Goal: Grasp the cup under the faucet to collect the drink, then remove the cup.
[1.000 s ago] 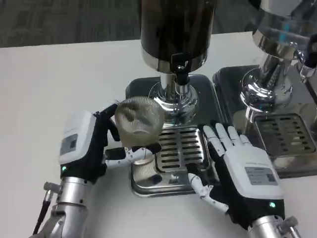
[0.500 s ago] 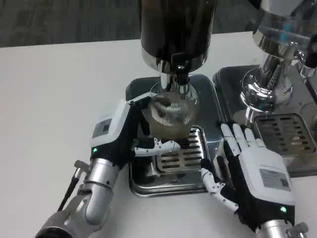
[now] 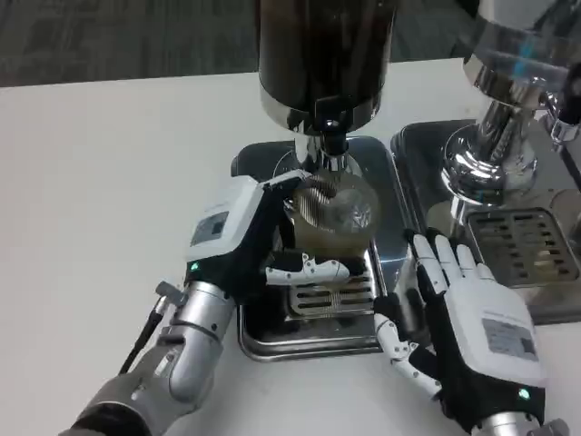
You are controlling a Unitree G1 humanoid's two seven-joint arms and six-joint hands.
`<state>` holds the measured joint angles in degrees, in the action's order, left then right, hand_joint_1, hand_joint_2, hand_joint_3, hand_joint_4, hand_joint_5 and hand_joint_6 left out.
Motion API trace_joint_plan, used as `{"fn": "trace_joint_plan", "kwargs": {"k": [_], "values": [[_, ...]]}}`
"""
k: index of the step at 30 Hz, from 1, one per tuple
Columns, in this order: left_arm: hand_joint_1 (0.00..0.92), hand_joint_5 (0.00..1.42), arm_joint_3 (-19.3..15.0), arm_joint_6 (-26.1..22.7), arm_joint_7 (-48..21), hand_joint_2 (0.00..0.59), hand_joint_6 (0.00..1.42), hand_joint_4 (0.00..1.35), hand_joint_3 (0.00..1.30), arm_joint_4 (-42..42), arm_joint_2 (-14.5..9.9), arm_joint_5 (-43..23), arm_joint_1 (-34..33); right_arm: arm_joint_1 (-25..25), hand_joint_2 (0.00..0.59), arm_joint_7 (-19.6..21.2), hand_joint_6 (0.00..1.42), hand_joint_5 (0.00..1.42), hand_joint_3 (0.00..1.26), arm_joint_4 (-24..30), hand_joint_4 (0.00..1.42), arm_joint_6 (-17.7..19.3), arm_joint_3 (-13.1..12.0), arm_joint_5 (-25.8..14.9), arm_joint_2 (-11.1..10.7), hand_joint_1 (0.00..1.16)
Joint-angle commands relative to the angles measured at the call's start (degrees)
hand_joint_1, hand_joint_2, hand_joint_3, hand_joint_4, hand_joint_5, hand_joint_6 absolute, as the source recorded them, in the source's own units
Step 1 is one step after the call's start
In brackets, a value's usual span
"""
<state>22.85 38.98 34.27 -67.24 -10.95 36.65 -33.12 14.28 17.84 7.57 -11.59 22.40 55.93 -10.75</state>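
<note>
A clear, ribbed plastic cup (image 3: 333,211) sits tilted in the grasp of the left robot hand (image 3: 243,238), its white-and-black fingers (image 3: 313,269) wrapped around the cup's lower wall, directly beneath the black faucet (image 3: 330,127) of a tall dark cylindrical drink dispenser (image 3: 324,56) with a polished chrome collar. Below the left robot hand lies a shiny rectangular stainless-steel drip tray (image 3: 272,331) with a slotted metal grate (image 3: 334,295), set on the smooth white counter (image 3: 109,173). The right robot hand (image 3: 463,318), released and holding nothing, rests with its fingers extended and slightly apart at the tray's right edge, its white back facing up. Beyond the right robot hand stands a second chrome dispenser (image 3: 508,109) with a rounded mirror-bright base on its own slotted steel tray (image 3: 522,245). The cup's rim faces up toward the spout, its ridged wall catching highlights.
</note>
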Motion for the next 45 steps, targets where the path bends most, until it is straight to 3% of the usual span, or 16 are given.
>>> {"fn": "trace_joint_plan", "kwargs": {"k": [1,4,7,12,19,28,36,39,45], "values": [[0.61,0.89,1.8,-0.64,0.34,0.009,1.14,0.67,0.49,-1.06,0.05,1.02,0.13,0.56,0.465,0.64,0.05,0.0,0.04,0.96,0.0,0.0,-0.19,-0.35,0.2,0.14],[0.512,0.89,1.8,-0.76,0.49,0.023,1.14,0.65,0.47,-1.29,0.34,0.38,0.4,0.78,0.466,0.84,0.05,0.0,0.04,0.84,0.0,0.02,-0.43,-0.72,0.33,0.14],[0.393,0.83,2.16,-0.78,1.25,0.049,1.04,0.58,0.42,-1.16,0.24,0.75,0.46,0.87,0.475,1.08,0.05,0.0,0.04,0.76,0.0,0.04,-0.83,-1.11,0.4,0.11],[0.278,0.76,2.19,0.01,2.88,0.056,0.95,0.5,0.32,-0.38,-0.98,0.56,1.15,0.54,0.474,0.95,0.05,0.0,0.04,0.47,0.0,0.24,-0.76,-1.34,0.26,0.1],[0.037,0.63,0.63,3.66,1.08,0.001,0.81,0.35,0.21,0.19,-2.65,-2.29,2.61,-0.25,0.442,0.95,0.05,0.0,0.01,-0.21,0.0,0.87,-0.89,-1.66,-0.24,0.19],[0.0,0.57,-1.14,5.35,0.11,0.0,0.68,0.27,0.18,1.22,-4.13,-3.87,4.2,-1.03,0.419,1.18,0.05,0.0,0.0,-0.98,0.0,1.34,-1.14,-2.15,-0.32,0.23],[0.0,0.39,-6.65,11.29,-4.02,0.0,0.45,0.1,0.1,7.39,-7.9,-9.51,8.6,0.46,0.419,5.92,0.04,0.0,0.0,-0.57,0.0,3.07,-2.74,-3.68,0.02,0.23],[0.0,0.38,-9.22,14.15,-9.61,0.01,0.43,0.09,0.1,10.51,-9.14,-14.43,10.29,0.07,0.412,6.28,0.04,0.0,0.0,-1.19,0.0,4.02,-2.97,-4.62,-0.36,0.23],[0.0,0.15,-14.2,16.9,-24.48,0.042,0.16,0.0,0.05,18.14,-9.98,-27.35,13.08,-0.93,0.406,6.05,0.04,0.0,0.0,-2.9,0.0,4.91,-3.07,-6.12,-0.12,0.23]]}}
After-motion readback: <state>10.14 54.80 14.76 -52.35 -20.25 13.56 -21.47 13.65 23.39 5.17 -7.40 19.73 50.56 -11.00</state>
